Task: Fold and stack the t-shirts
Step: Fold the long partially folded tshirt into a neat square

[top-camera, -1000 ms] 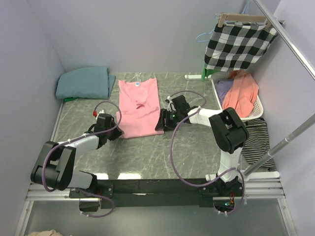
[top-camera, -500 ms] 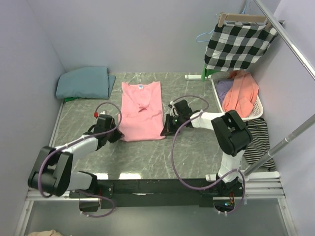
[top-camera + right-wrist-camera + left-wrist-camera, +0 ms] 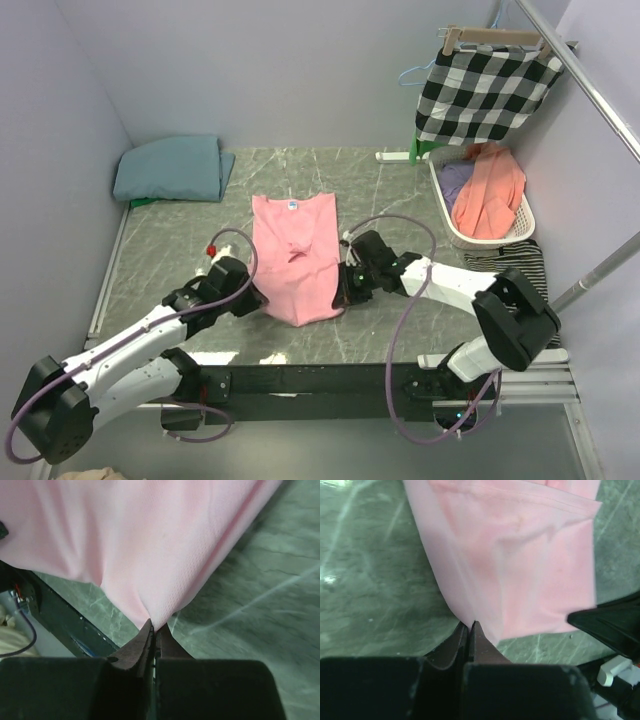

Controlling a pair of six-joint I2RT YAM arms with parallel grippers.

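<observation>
The light pink t-shirt (image 3: 296,255) lies lengthwise on the table's middle, collar at the far end. My left gripper (image 3: 252,299) is shut on its near left corner (image 3: 470,615). My right gripper (image 3: 347,293) is shut on its near right corner (image 3: 155,612). The pinched corners pucker the pink cloth at both gripper tips. The dusty teal t-shirt (image 3: 170,168) lies folded at the far left corner, away from both grippers.
A white basket (image 3: 447,215) with orange and purple clothes stands at the right. A black-and-white checked cloth (image 3: 482,92) hangs on a rack above it. A striped garment (image 3: 520,268) lies by the basket. The table's near edge (image 3: 320,355) is just in front of the shirt's hem.
Both grippers have pulled the pink shirt toward the near edge of the table, still holding its near corners. The shirt slid nearer and its hem bunched slightly.
</observation>
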